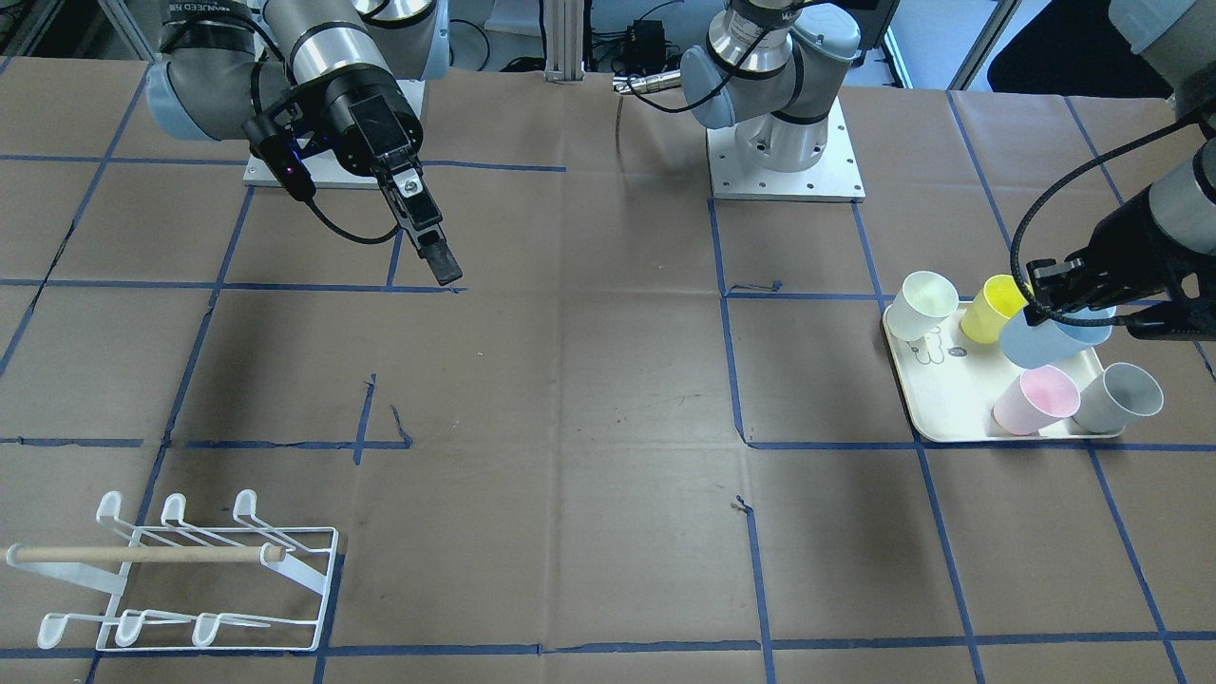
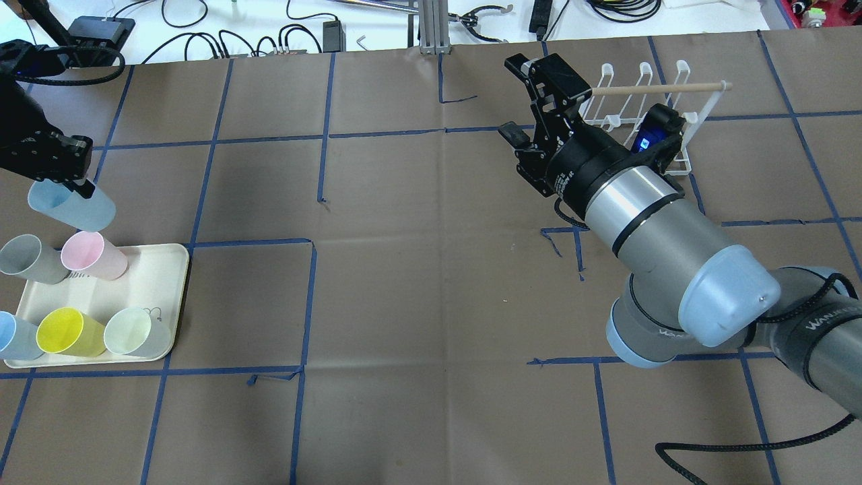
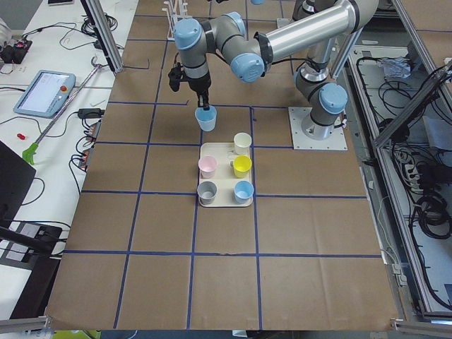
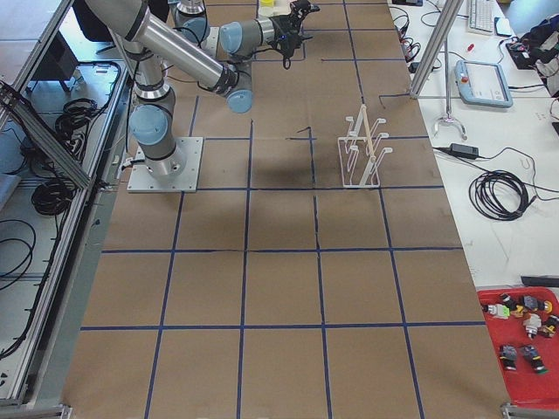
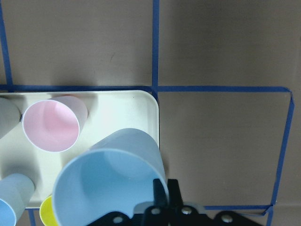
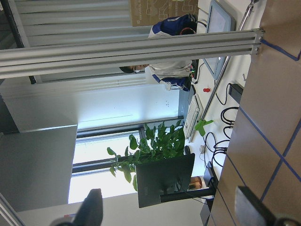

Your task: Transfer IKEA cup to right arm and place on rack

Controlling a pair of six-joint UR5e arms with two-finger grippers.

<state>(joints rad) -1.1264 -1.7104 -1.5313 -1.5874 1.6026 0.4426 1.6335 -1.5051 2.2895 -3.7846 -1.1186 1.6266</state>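
The left tool [image 5: 162, 189] pinches the likely light, stiff, slick blue cup [image 5: 106, 186] by its rim; the released right tool [image 2: 513, 98] should take the opposite rim.

The left arm [image 3: 296, 32], the near, large one, is arching over the table [image 3: 318, 233] and pointing the left gripper [image 3: 204, 106] straight down. Its fingers [image 3: 203, 102] are pinching the rim of a light blue cup [image 3: 206, 121], which is hanging upright directly beneath them, mouth up. Just camera-side of the fingers, a cream tray [image 3: 225, 180] is lying flat and carrying five upright cups. A cream cup [image 3: 242, 142] and a pink cup [image 3: 207, 167] are sitting nearest the fingers. A yellow cup [image 3: 242, 166] is standing farther off, and a grey cup [image 3: 207, 191] and a second blue cup [image 3: 244, 191] are standing farthest.
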